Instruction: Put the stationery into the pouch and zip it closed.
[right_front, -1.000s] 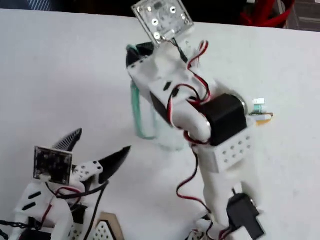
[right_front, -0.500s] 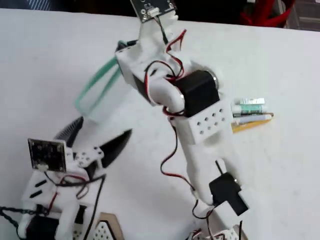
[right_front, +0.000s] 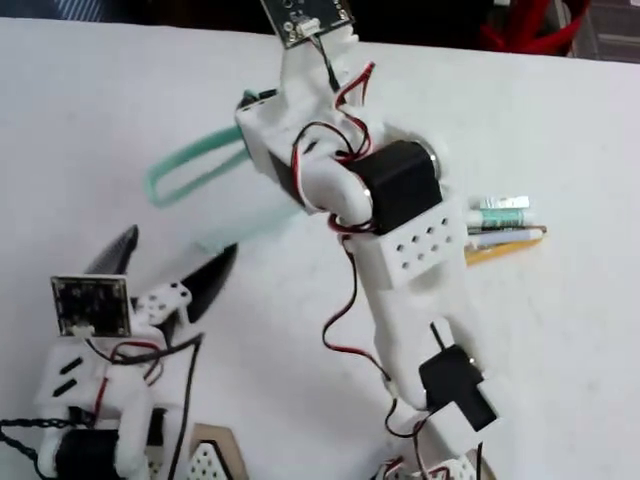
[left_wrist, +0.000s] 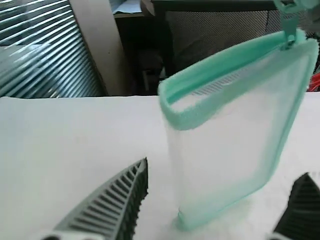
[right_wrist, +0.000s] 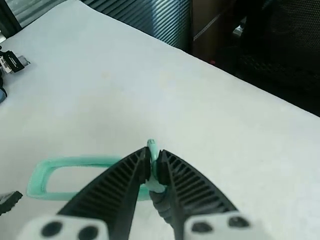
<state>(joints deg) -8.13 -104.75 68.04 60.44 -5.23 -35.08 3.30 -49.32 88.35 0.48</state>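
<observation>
Right wrist view: the right gripper (right_wrist: 152, 161) is clamped shut on the pouch (right_wrist: 62, 175) at its zip end, and the teal mouth gapes open. In the high view, the pouch slants across the upper left of centre. The left gripper (right_front: 175, 250) sits at lower left, fingers spread wide. The stationery (right_front: 500, 225) lies at mid-right on the white table (right_front: 90, 110).

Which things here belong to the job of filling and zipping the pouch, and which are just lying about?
Part of the job:
pouch, gripped at its top edge by the shut right pincer
stationery, lying together on the table
left pincer, open near the pouch

Just lying about:
red thing beyond the table's far edge
wooden piece by the arm bases
</observation>
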